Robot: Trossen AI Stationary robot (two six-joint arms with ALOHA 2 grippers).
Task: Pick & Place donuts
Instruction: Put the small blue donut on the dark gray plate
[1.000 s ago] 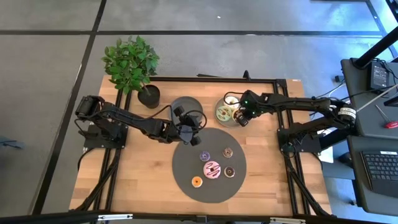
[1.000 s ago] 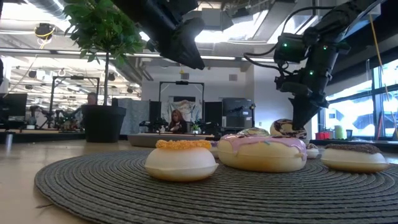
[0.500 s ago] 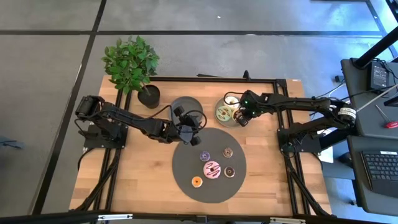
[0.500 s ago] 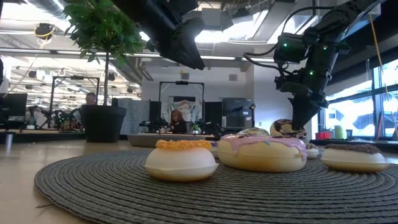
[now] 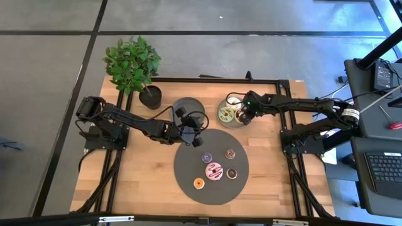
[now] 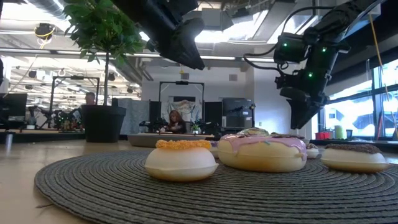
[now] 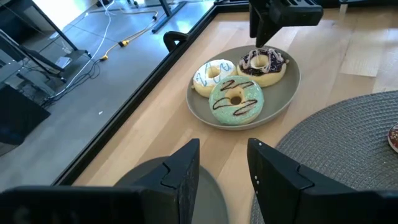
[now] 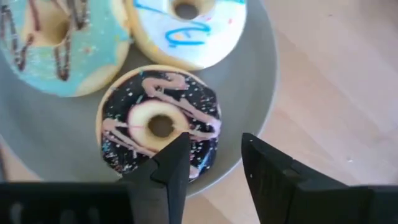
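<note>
High view, near edge first: five donuts lie on the dark round mat (image 5: 211,165) on the desk (image 5: 132,182) — an orange one (image 5: 198,183) at the mat's 7 o'clock, a big pink one (image 5: 215,171) at its centre, a chocolate one (image 5: 232,173) just right of that, and farther back a purple one (image 5: 206,157) and a brown one (image 5: 230,153). At the mat's 11 o'clock rim hangs the left hand (image 7: 221,177), its fingers apart with nothing between them, partly over an empty grey plate (image 5: 186,107). Beyond the mat, at its 1 o'clock, a second grey plate (image 7: 287,92) carries three more donuts touching one another: a green one with brown drizzle (image 7: 236,102), a white one with blue drizzle (image 7: 213,76), and a dark sprinkled one with pink drizzle (image 8: 160,124). The right hand (image 8: 214,167) hovers over that plate's right side, just above the dark donut, fingers parted and gripping nothing. A potted plant (image 5: 134,68) stands at the desk's far left corner, about 11 o'clock.
</note>
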